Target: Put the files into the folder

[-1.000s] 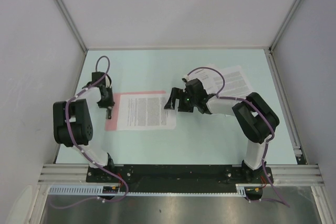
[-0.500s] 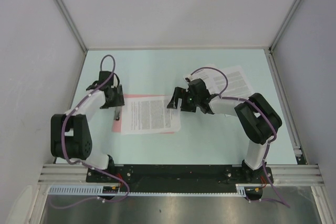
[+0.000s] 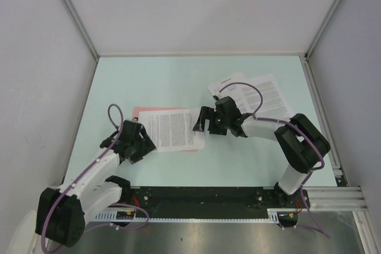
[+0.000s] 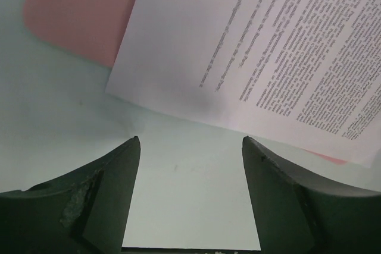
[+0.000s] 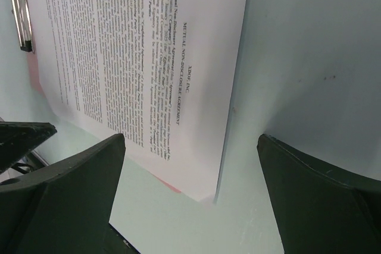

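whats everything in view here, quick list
folder: one, pink, centre-left of the table, mostly covered
sheet on folder: one, white with black text, lying on the folder
loose sheets: at least two, white with black text, overlapping, far right of the table
clip: one, metal, at the folder's short edge
table: one, pale green
walls: three, white, around the table
left gripper: one, black, open, over bare table by the folder's near corner
right gripper: one, black, open, above the sheet's right edge
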### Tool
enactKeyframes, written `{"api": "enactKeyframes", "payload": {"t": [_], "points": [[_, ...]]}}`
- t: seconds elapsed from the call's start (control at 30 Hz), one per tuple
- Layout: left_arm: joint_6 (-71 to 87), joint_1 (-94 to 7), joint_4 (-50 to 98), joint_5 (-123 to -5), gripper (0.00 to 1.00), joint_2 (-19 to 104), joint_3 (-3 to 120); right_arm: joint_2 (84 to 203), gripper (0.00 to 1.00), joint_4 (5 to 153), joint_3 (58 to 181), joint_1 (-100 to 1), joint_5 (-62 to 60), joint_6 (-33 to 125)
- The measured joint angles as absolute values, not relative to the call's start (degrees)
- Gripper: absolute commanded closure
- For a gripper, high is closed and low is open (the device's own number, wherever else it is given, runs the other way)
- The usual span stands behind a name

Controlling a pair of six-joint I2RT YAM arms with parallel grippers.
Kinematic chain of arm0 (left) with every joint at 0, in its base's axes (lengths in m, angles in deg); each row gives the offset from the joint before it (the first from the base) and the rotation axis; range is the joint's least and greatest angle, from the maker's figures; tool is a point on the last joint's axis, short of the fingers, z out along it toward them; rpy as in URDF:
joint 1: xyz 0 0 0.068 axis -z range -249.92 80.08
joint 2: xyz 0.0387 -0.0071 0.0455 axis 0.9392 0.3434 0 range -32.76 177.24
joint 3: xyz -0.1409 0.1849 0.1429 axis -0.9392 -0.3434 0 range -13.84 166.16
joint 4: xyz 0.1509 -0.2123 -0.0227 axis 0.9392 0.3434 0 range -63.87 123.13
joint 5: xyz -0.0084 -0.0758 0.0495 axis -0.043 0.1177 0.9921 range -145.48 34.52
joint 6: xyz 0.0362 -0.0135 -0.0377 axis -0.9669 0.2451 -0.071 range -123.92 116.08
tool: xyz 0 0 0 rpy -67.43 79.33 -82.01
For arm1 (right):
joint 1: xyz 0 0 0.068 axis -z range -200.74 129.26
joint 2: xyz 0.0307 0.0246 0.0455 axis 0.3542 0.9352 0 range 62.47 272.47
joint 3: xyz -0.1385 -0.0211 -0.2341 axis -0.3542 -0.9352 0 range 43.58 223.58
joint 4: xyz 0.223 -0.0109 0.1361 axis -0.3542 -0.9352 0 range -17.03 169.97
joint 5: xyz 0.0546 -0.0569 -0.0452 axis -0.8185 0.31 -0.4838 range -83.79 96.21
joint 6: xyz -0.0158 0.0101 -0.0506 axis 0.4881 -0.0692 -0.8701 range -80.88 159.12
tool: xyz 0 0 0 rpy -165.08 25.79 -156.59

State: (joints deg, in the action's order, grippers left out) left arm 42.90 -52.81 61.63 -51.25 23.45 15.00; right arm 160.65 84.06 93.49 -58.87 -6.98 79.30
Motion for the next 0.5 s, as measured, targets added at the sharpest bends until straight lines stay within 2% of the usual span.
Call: {"api": "enactKeyframes", "payload": {"t": [0.17,0.5], "points": [[54.9,-51.1,60.9,-51.2,0.21,16.7,8.7,159.8,0.0,83.0,93.1,-60.3,-6.0,80.0],[62.6,-51.0,54.3,-47.9,0.18,18.5,8.0,159.6,0.0,82.9,92.8,-61.8,-5.2,81.2]]}}
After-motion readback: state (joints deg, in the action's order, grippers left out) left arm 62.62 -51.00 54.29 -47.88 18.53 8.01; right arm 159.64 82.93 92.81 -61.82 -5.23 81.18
